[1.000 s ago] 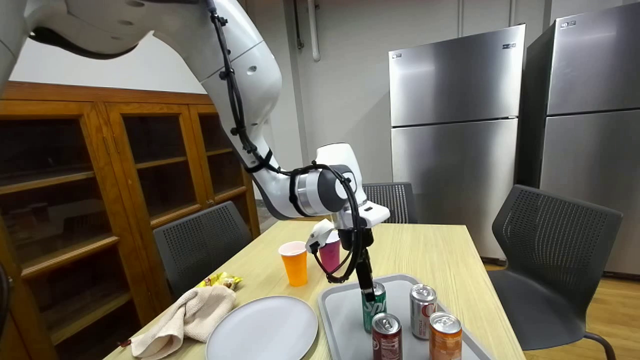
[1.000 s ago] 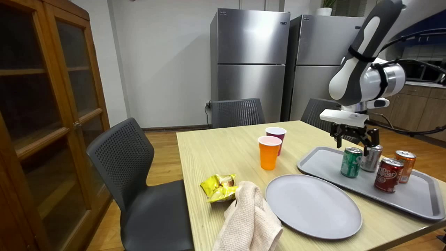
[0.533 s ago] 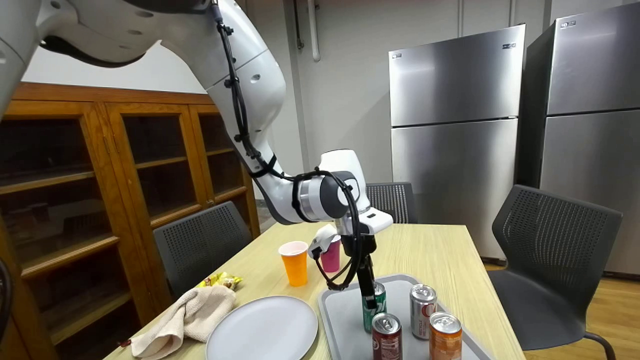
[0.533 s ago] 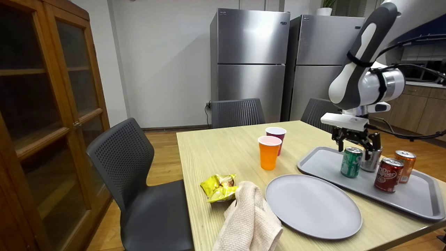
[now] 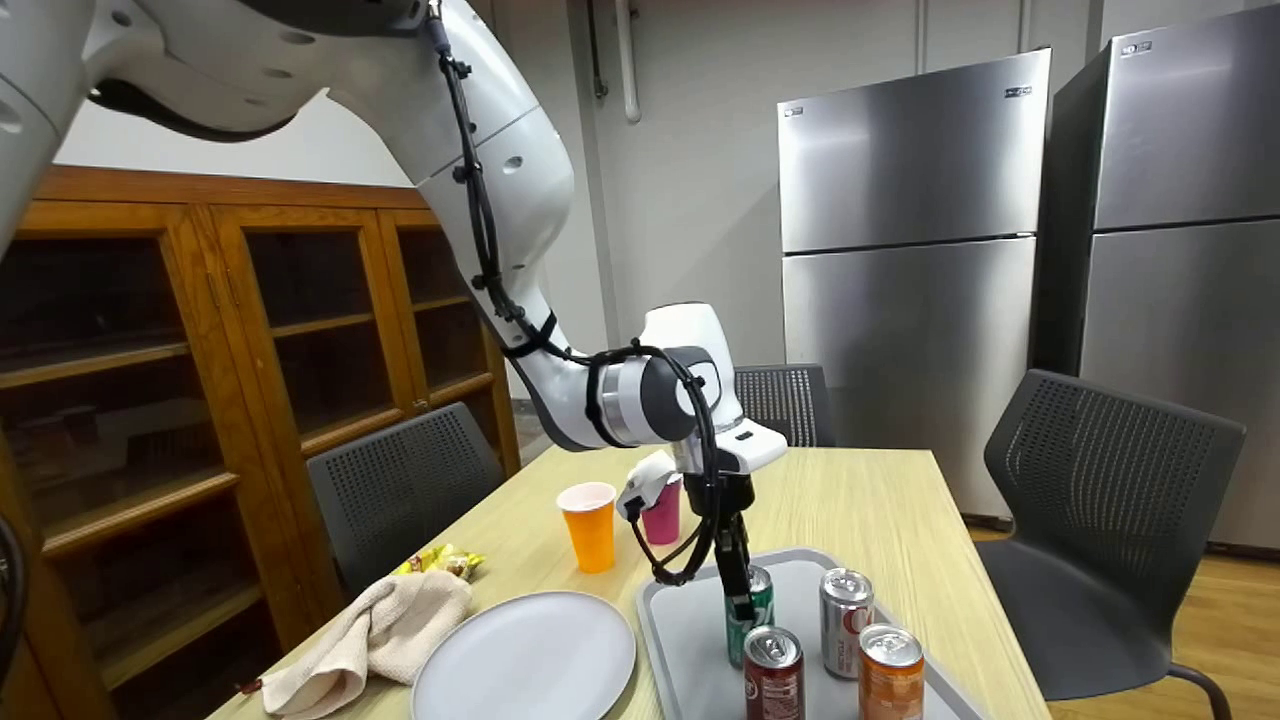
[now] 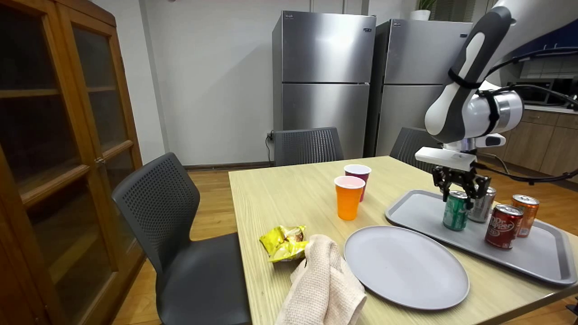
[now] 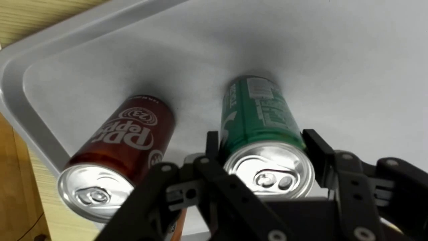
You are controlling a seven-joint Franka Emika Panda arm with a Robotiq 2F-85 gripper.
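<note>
The gripper (image 7: 260,137) has its two fingers clamped on the green can (image 7: 262,117), one on each side of its upper part, and this can stands on the grey tray (image 6: 417,210), at about ten o'clock from the tray's middle in an exterior view. Counted from the green can, also in an exterior view, the silver can (image 5: 842,632) is at three o'clock, the orange can (image 5: 891,682) at four, and the dark red Dr Pepper can (image 5: 774,684) at five.
</note>
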